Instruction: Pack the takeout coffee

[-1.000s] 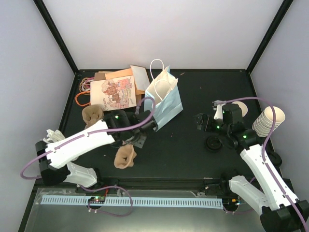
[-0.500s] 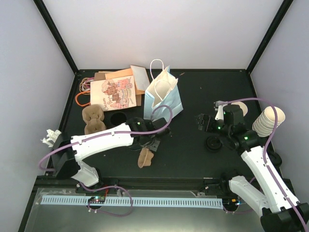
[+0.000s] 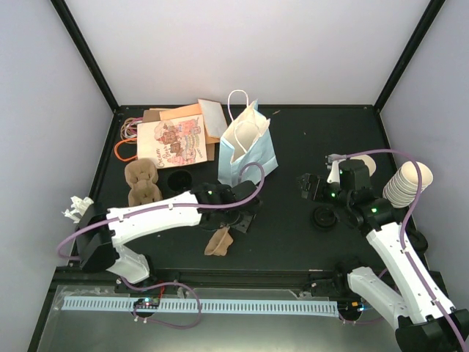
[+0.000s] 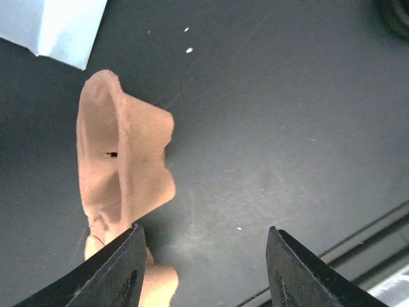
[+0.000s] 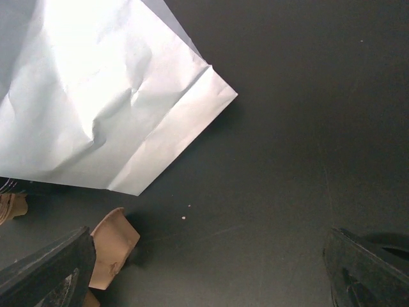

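The takeout coffee (image 3: 324, 218), a black-lidded disc from above, stands on the black table right of centre. My right gripper (image 3: 306, 185) (image 5: 209, 240) hovers just up-left of it, open wide with bare table between its fingers. My left gripper (image 3: 242, 220) (image 4: 204, 230) is at the table's middle, below the bag, open with nothing between its jaws. A brown pulp carrier piece (image 3: 218, 240) (image 4: 121, 173) lies on its side against the left finger. In the left wrist view the coffee (image 4: 397, 14) shows only as a dark edge at the top right.
A light blue paper bag (image 3: 248, 147) (image 5: 96, 96) stands open at centre back. Printed and brown bags (image 3: 172, 136) lie back left, with a brown carrier (image 3: 143, 183) and a black disc (image 3: 179, 180) beside them. Stacked cream cups (image 3: 407, 183) stand at the right. White plastic cutlery (image 3: 75, 207) lies far left.
My left arm swung right across the table with the brown carrier piece, then opened its jaws. The piece now lies loose beside the left finger. The right arm stayed put.
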